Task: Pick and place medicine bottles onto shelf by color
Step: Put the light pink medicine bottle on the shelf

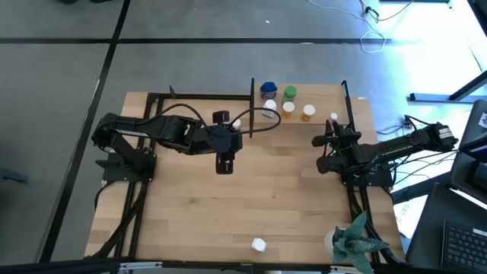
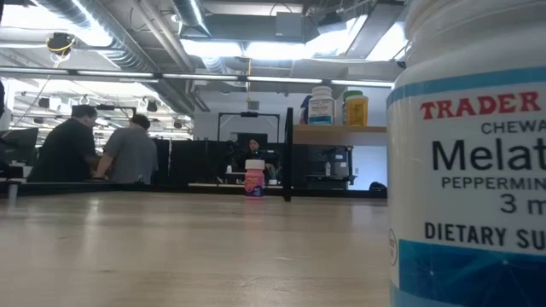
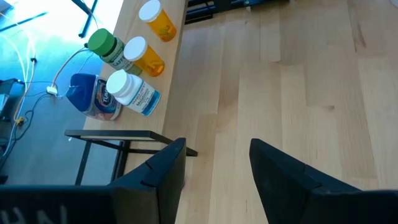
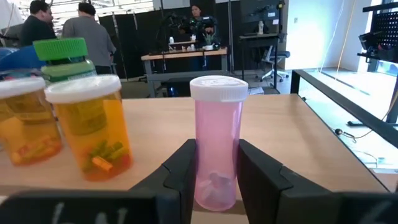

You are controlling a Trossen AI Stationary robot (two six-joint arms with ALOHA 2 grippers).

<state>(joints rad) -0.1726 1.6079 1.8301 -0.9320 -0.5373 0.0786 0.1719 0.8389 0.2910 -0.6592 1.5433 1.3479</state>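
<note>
The shelf (image 1: 319,95) stands at the table's far edge. On its board are a blue bottle (image 1: 268,89), a white one (image 3: 132,92), a green one (image 4: 61,57) and two orange ones (image 4: 87,124) (image 1: 308,113). At the shelf's right end my right gripper (image 4: 214,163) is shut on a pink bottle (image 4: 216,124) with a white cap. My left gripper (image 3: 217,168) hangs open over the table's middle, holding nothing. Another pink bottle (image 2: 253,181) stands on the table left of the shelf. A white bottle (image 1: 259,244) stands by the near edge. My right gripper pinches the pink bottle's lower body (image 4: 216,177) between its two fingers (image 4: 182,171), one on each side. The fingers lie level and come from the table's near side. The bottle stands upright, its base at the shelf board; whether it rests there I cannot tell.
A green paper-like plant (image 1: 358,240) sits at the near right corner. The shelf's black uprights (image 1: 252,106) flank the board. Bare wood lies between the arms. The white bottle (image 2: 469,170) fills the low view's right side. People sit in the room beyond.
</note>
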